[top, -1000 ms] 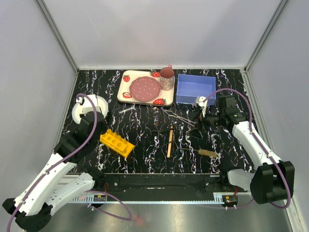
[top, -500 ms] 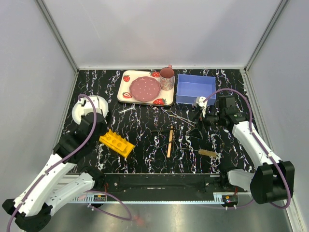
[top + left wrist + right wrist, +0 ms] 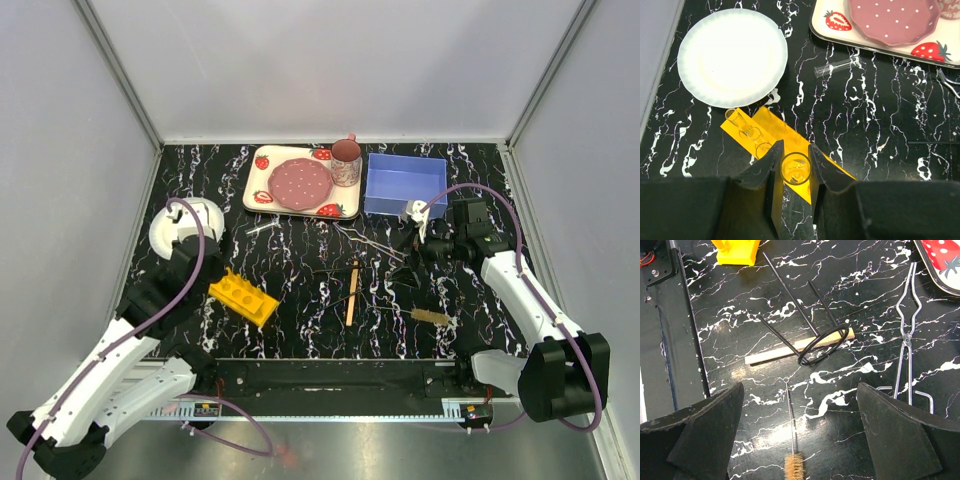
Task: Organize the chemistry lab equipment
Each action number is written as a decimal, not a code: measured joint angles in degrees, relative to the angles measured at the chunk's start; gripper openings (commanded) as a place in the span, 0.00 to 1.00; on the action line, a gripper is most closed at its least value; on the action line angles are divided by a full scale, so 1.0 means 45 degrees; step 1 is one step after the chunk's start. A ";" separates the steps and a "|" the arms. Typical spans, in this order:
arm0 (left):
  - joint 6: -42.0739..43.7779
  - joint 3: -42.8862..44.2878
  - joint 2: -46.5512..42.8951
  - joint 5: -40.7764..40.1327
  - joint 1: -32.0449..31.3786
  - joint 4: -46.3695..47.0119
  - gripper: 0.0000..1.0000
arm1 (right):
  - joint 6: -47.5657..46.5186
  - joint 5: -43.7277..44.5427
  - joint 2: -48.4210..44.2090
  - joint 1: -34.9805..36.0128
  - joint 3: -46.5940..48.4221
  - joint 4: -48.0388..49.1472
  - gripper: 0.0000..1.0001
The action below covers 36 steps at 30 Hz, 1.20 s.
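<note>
My left gripper [image 3: 795, 148] is shut on a clear glass tube [image 3: 796, 169], held upright over the near end of the yellow rack [image 3: 771, 124]. Three more tubes [image 3: 751, 133] stand in the rack's holes. Another tube [image 3: 837, 67] lies loose near the strawberry tray. My right gripper [image 3: 800, 387] hangs open above the tube brush [image 3: 794, 467], with nothing between its fingers. Just beyond it lie the wooden stick [image 3: 771, 355], a black wire ring stand [image 3: 822, 345] and the wire tongs [image 3: 904, 342]. In the top view, the rack [image 3: 243, 297] sits beside my left gripper [image 3: 203, 263].
A white plate [image 3: 732, 56] lies left of the rack. The strawberry-print tray [image 3: 258, 190] with pink plate and cup stands at the back, beside a blue bin [image 3: 405, 185]. The table's black front rail [image 3: 667, 340] runs along the near edge.
The left arm has edged slightly toward the near side with the tube still held. The right arm has not moved.
</note>
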 measured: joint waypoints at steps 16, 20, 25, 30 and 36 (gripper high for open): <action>-0.0559 -0.2249 -0.0170 -0.0107 0.0010 0.1268 0.10 | -0.0136 -0.0068 0.0000 -0.0024 -0.0005 0.0000 1.00; -0.0714 -0.2511 -0.0170 -0.0185 0.0010 0.1579 0.11 | -0.0151 -0.0073 0.0000 -0.0039 -0.0005 0.0000 1.00; -0.0996 -0.2895 -0.0262 -0.0189 0.0010 0.1778 0.13 | -0.0209 -0.0083 0.0000 -0.0039 -0.0005 -0.0005 1.00; -0.1263 -0.3133 -0.0393 -0.0194 0.0010 0.1826 0.19 | -0.0228 -0.0087 0.0000 -0.0049 -0.0005 -0.0005 1.00; -0.1365 -0.3157 -0.0491 -0.0194 0.0019 0.1826 0.30 | -0.0233 -0.0092 0.0000 -0.0063 -0.0005 -0.0010 1.00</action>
